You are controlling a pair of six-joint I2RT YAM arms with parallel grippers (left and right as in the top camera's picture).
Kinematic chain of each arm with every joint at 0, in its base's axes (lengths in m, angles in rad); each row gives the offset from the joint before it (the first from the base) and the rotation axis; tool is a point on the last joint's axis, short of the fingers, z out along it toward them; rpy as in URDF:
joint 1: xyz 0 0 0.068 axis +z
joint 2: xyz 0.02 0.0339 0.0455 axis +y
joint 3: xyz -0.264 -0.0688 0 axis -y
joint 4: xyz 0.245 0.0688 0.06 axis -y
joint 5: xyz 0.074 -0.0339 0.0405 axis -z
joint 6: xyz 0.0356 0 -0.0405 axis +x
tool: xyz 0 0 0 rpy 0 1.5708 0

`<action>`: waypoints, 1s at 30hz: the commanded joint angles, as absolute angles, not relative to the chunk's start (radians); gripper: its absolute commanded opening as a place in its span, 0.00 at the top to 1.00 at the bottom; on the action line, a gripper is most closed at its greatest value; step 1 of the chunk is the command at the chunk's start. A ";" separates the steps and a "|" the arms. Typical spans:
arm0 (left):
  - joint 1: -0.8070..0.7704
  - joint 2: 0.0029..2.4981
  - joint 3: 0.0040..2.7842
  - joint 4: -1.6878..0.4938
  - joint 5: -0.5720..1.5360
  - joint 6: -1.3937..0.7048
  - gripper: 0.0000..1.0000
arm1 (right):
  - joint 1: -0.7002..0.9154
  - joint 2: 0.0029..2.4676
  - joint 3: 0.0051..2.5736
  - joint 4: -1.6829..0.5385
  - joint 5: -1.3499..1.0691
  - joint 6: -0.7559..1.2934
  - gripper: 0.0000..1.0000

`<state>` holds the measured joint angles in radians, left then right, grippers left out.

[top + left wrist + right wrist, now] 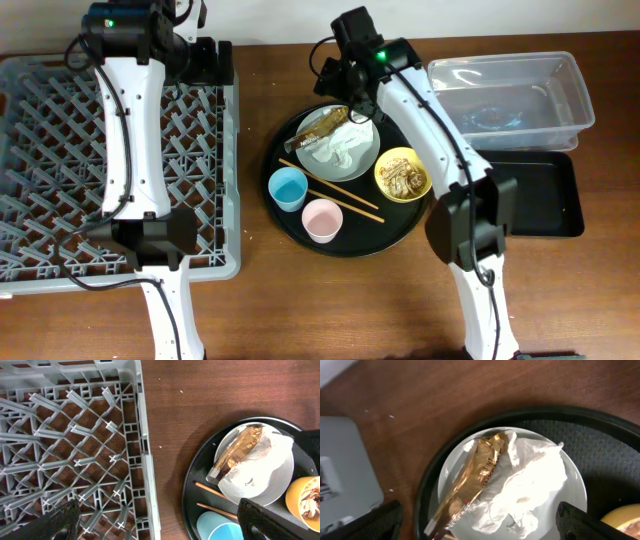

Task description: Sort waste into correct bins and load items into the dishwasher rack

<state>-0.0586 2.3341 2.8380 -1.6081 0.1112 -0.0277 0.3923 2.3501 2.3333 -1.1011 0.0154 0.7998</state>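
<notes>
Two grippers, both spread wide and holding nothing, hung over a table where sorting showed no result yet. Below the left gripper (162,525), the large square grey plastic dishwasher rack (50,120) held no dishes. Directly under the right gripper (480,522), a pale grey-green round plate (368,150) carried a crumpled white paper napkin (340,148) and a brown-gold foil wrapper (322,125). Beyond it a light blue cup (288,188), pink cup (322,220), thin wooden chopsticks (335,190) and small yellow bowl (380,178) of tan noodle scraps (403,177) shared a large round black tray (390,232). Right of that gripper, the clear plastic rectangular tub (500,65) and shallow black rectangular tray (545,195) appeared unfilled. Only the overhead view showed both bins and the pink cup. Both wrist views showed the wrapper's creases up close.
</notes>
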 commanded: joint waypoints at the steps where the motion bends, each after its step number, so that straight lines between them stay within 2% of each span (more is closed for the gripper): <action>1: -0.056 2.342 2.832 -1.609 0.107 -0.038 0.01 | 0.394 2.395 2.373 -1.108 0.031 0.775 0.01; 13: -0.056 2.342 2.832 -1.615 0.107 -0.038 0.01 | 0.426 2.518 2.372 -1.177 0.065 0.787 0.02; 26: -0.056 2.342 2.832 -1.607 0.107 -0.038 0.01 | 0.457 2.627 2.372 -1.116 0.068 0.801 0.01; 27: -0.056 2.342 2.832 -1.607 0.107 -0.038 0.01 | 0.457 2.635 2.372 -1.119 0.068 0.795 0.03; 28: -0.056 2.342 2.832 -1.607 0.107 -0.038 0.01 | 0.458 2.639 2.372 -1.120 0.061 0.777 0.12; 29: -0.056 2.342 2.832 -1.607 0.107 -0.038 0.01 | 0.458 2.643 2.372 -1.122 0.058 0.763 0.26; 30: -0.056 2.342 2.832 -1.607 0.107 -0.038 0.01 | 0.458 2.645 2.372 -1.123 0.057 0.747 0.48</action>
